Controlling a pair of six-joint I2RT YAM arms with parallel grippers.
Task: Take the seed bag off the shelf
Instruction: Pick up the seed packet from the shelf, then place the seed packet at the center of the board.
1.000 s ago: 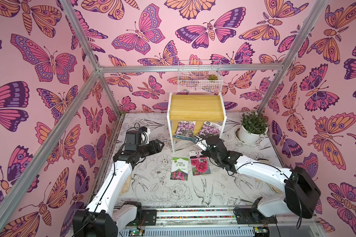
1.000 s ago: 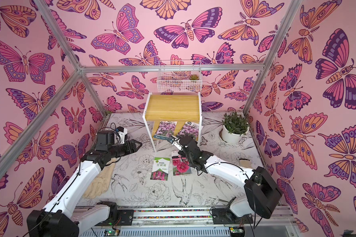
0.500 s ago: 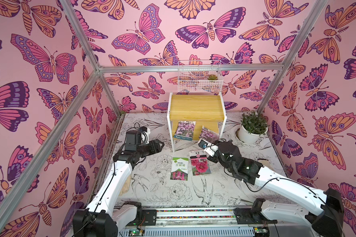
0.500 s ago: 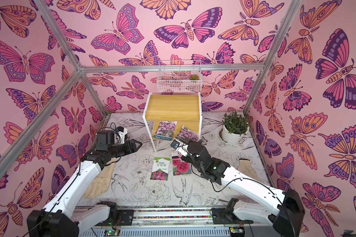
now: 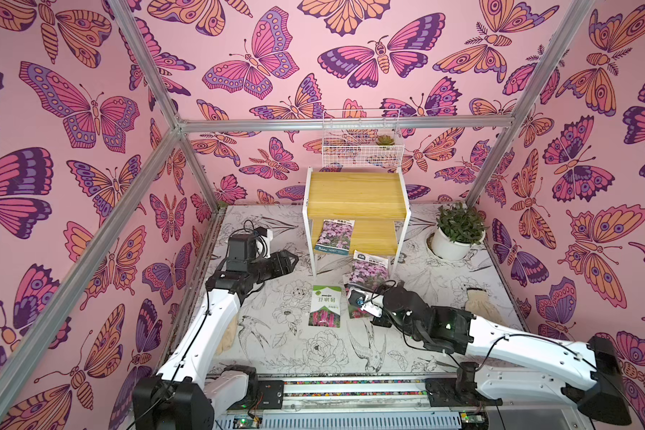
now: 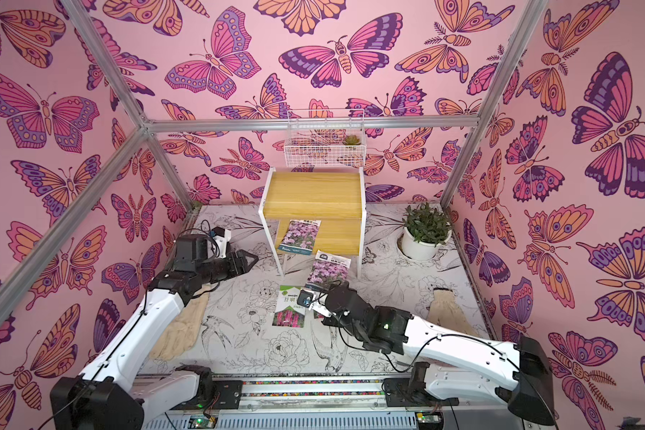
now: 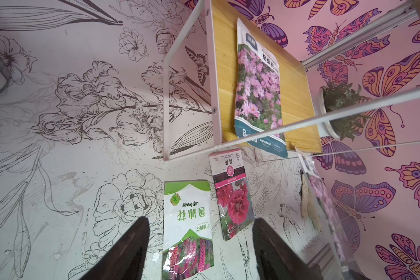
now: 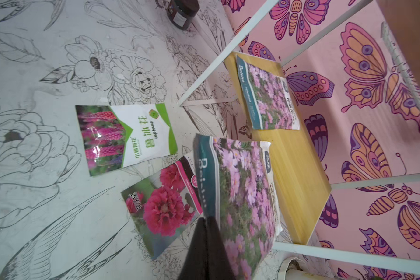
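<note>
The shelf (image 5: pixel 354 197) stands at the back, yellow boards in a white frame. One pink-flower seed bag (image 5: pixel 334 236) lies on its lower board (image 8: pixel 298 174). A second pink-flower seed bag (image 5: pixel 369 270) hangs tilted in front of the shelf, off the boards. My right gripper (image 8: pixel 207 220) is shut on that bag's (image 8: pixel 243 194) teal bottom edge; in both top views the bag and wrist hide its fingers. My left gripper (image 5: pixel 293 260) hovers left of the shelf, open and empty, its fingers (image 7: pixel 141 225) spread above the table.
On the table lie a green-and-white seed packet (image 5: pixel 325 305) and a red-flower packet (image 8: pixel 163 208). A potted plant (image 5: pixel 458 231) stands right of the shelf. A white wire basket (image 5: pixel 362 145) hangs above. Gloves lie at both sides (image 5: pixel 479 305) (image 6: pixel 179 327).
My right arm has drawn back toward the front and carried the right-hand pink-flower bag from the lower board to the air in front of the shelf. The left arm has not moved.
</note>
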